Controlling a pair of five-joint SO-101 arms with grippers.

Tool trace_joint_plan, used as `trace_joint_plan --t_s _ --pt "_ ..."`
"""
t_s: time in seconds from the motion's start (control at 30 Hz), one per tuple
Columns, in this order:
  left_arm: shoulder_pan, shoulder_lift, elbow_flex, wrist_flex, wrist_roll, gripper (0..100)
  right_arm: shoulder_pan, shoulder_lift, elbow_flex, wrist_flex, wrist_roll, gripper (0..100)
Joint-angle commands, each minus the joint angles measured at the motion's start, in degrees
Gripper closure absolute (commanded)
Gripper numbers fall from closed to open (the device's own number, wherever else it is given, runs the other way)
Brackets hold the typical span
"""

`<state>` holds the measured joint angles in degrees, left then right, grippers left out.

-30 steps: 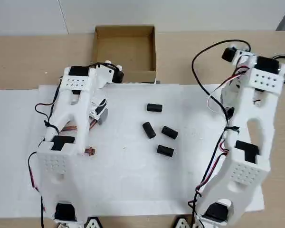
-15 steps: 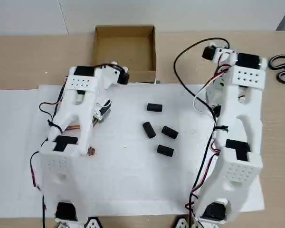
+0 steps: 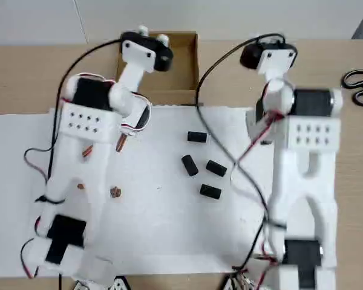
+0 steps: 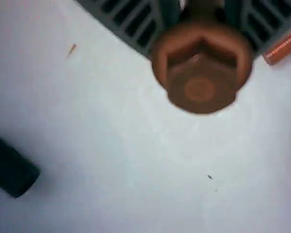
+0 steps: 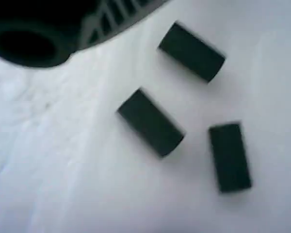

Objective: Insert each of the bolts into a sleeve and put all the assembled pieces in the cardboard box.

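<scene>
The left gripper (image 3: 127, 128) is clamped shut on one copper bolt (image 3: 120, 143), held over the white sheet (image 3: 169, 229). The right gripper (image 3: 261, 136) hangs just beside the sleeves; I cannot tell whether it is open. The table (image 3: 24, 72) carries one cardboard box (image 3: 181, 66) beyond the sheet and one pair of scissors (image 3: 360, 84) on the right arm's side. Four black sleeves (image 3: 196, 136) lie loose mid-sheet, none of them touching. What look like three more bolts (image 3: 115, 192) lie by the left arm.

No text, label, number or sign can be read on anything. The bolt (image 4: 200, 73) may carry a stamped mark on its head, too blurred to tell.
</scene>
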<state>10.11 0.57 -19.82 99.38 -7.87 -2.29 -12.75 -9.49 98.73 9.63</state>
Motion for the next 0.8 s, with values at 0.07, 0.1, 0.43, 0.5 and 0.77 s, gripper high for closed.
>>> trace_joint_plan --t_s 0.07,0.1,0.43,0.5,0.77 --pt "0.97 -14.42 3.82 0.26 1.76 99 -0.48 -16.75 14.86 -4.26 -0.70 99.5" --pt "1.23 -17.05 5.32 -0.09 3.08 99 -0.66 -19.56 17.85 -6.02 -0.70 99.5" --pt "2.29 -46.77 39.25 -14.33 17.49 99 -3.56 -49.01 52.48 -31.25 -0.79 99.7" --pt "1.49 -53.36 49.01 -21.89 19.52 99 -5.85 -53.58 58.37 -34.68 -0.79 99.7" --pt "1.14 -81.41 82.77 -47.82 21.36 99 -9.71 -67.74 75.60 -47.60 -2.64 99.7"
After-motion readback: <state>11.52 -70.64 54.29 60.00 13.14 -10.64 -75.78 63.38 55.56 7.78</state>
